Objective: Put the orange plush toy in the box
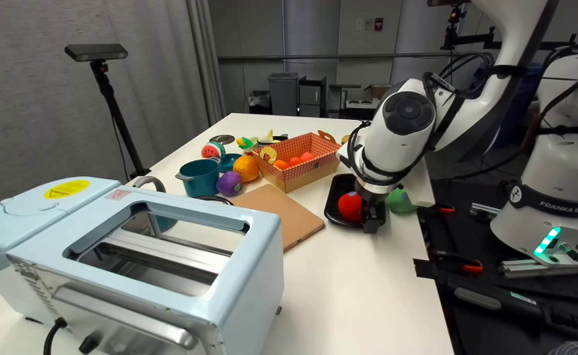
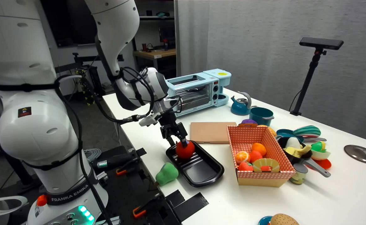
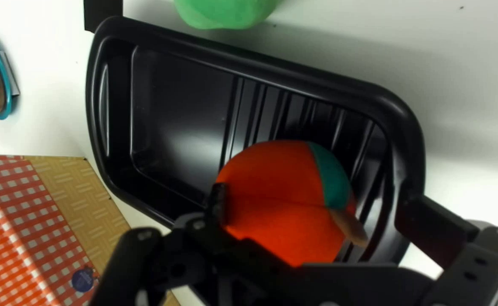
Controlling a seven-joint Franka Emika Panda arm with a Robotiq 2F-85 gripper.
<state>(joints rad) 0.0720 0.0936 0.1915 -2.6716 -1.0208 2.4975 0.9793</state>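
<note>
The orange plush toy (image 3: 274, 182) is round and red-orange, with a green patch and a brown stem. It lies in one end of the black tray (image 3: 181, 102) and also shows in both exterior views (image 1: 350, 207) (image 2: 184, 151). My gripper (image 3: 325, 214) is open and low around the toy. One finger touches or nearly touches the toy's side; a gap separates the other finger from it, near the tray rim. The gripper also shows in an exterior view (image 2: 178, 142). The box (image 2: 259, 182) has red-checkered upper walls and holds several toy fruits; it also shows in the wrist view (image 3: 77, 199).
A green plush toy (image 2: 167, 173) lies beside the tray at the table edge. A flat brown board (image 2: 212, 132) lies behind the tray. A light-blue toaster oven (image 1: 264, 276), a teal pot (image 1: 200, 177) and toy foods stand farther off. A toy burger (image 2: 283, 219) lies near the front.
</note>
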